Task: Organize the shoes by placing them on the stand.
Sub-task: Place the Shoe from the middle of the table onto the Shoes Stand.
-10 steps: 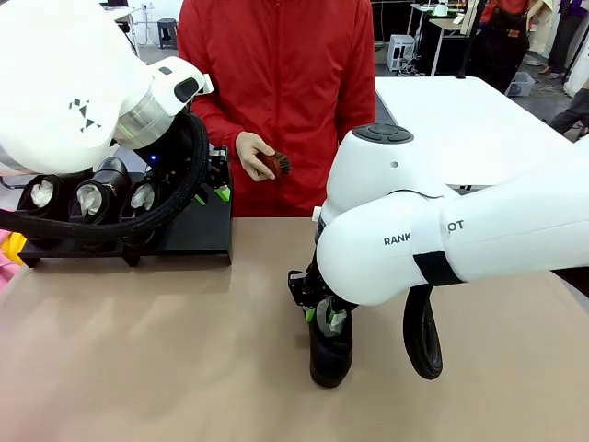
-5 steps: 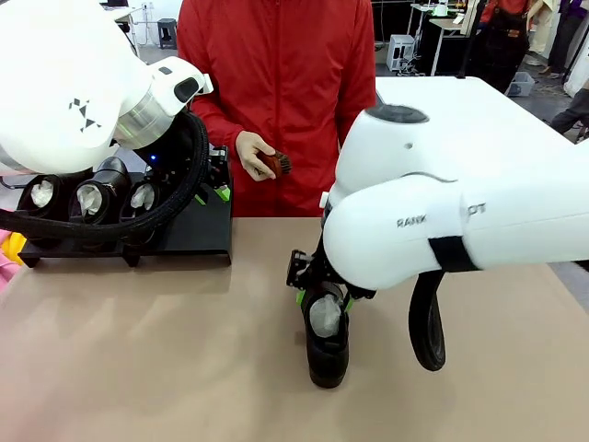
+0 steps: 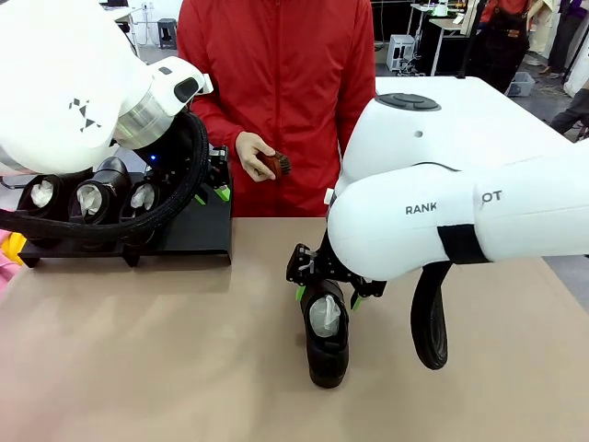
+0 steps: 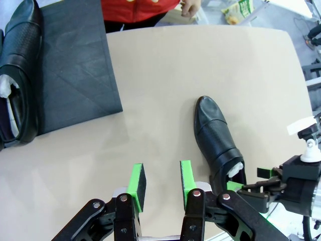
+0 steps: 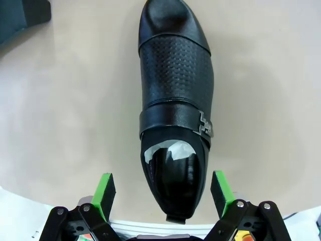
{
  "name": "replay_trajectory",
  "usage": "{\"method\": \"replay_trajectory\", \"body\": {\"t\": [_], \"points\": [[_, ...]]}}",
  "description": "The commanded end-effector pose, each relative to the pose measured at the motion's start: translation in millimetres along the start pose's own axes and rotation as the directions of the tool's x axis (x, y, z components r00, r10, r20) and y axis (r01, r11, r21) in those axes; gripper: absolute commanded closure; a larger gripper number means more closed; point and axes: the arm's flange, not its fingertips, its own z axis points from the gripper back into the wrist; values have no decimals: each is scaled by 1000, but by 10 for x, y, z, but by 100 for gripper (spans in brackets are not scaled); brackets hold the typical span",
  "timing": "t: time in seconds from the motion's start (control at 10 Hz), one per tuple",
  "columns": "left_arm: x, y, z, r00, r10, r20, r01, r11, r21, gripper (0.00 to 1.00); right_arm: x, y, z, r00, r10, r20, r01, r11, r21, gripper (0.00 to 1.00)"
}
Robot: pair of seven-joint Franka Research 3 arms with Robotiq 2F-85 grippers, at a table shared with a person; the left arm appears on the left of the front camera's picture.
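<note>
R gripper (image 5: 163,198) wide open, empty, straddling heel of glossy black leather shoe (image 5: 174,105). Slick, stiff — grab heel collar sides. L gripper (image 4: 163,183) part-open, empty.

The front camera sat high between the two arms and looked across the table (image 3: 184,368) toward a person (image 3: 276,92) at the far edge. The left wrist camera looked down from fairly high over its own end effector (image 4: 161,183), taking in much of the table and the corner of the stand (image 4: 75,65). The right wrist camera hung close above a shoe (image 5: 173,110), between its own end effector's fingers (image 5: 220,191). All three views shared that lone shoe on the table.
</note>
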Motion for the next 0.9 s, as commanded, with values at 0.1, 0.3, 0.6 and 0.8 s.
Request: {"method": "replay_trajectory", "body": {"t": [0.1, 0.3, 0.6, 0.8], "points": [[-36, 24, 19, 1000, 3, 0, -3, 1000, -6, 60, 14, 35, -16, 1000, 6, 26, -6, 1000, -4, 0], [-36, 24, 19, 1000, 3, 0, -3, 1000, -6, 60, 14, 35, -16, 1000, 6, 26, -6, 1000, -4, 0], [0, 0, 0, 1000, 0, 0, 0, 1000, 0, 60, 58, -118, 273, 999, 3, 52, -4, 1000, 20, 0], [-203, -267, 27, 999, 32, 12, -33, 998, 50, 60, 332, -493, 710, 978, -93, 189, 94, 996, 3, 0]]}}
